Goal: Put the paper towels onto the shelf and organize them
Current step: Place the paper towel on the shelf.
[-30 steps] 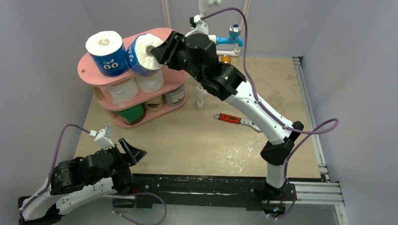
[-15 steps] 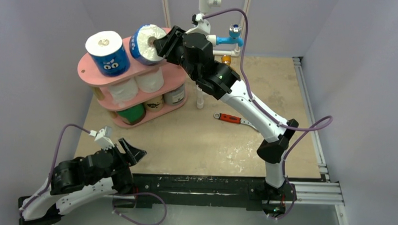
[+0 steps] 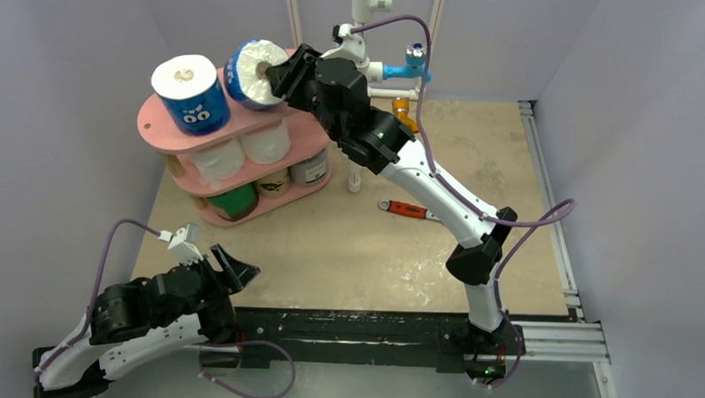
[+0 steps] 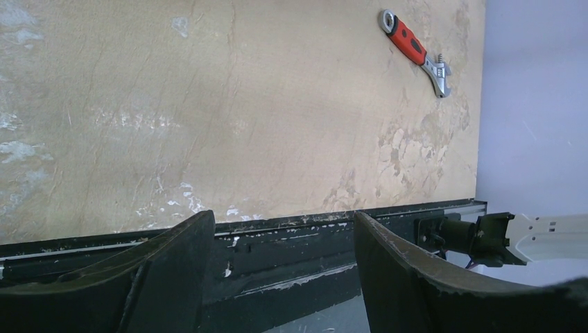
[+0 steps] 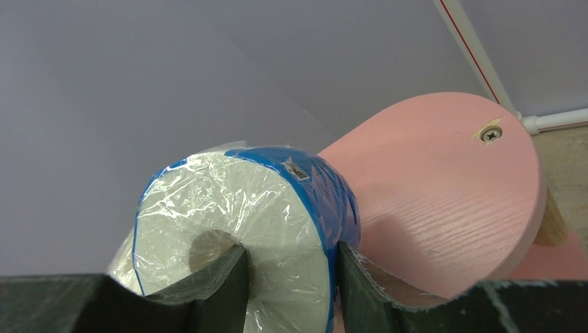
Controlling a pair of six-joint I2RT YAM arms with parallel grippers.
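Note:
My right gripper [image 3: 278, 75] [image 5: 290, 267] is shut on a blue-wrapped paper towel roll [image 3: 253, 72] [image 5: 236, 222], one finger in its hollow core and one on its outer side. The roll hangs tilted above the back part of the pink shelf's top board [image 3: 166, 126] [image 5: 451, 208]. Another blue printed roll [image 3: 191, 93] stands upright on that top board at the left. White rolls [image 3: 219, 159] fill the middle tier, and green and brown wrapped rolls [image 3: 234, 201] sit on the bottom tier. My left gripper [image 3: 212, 258] [image 4: 284, 277] stands open with nothing in it, low over the table's near edge.
A red-handled wrench [image 3: 408, 210] [image 4: 414, 50] lies on the tan table to the right of the shelf. A white pipe frame with a blue tap [image 3: 405, 70] and an orange one [image 3: 401, 104] stands at the back. A black rail [image 3: 353, 327] runs along the near edge.
The right arm has moved the blue-wrapped roll a little further back over the shelf's top board. The left arm has not moved.

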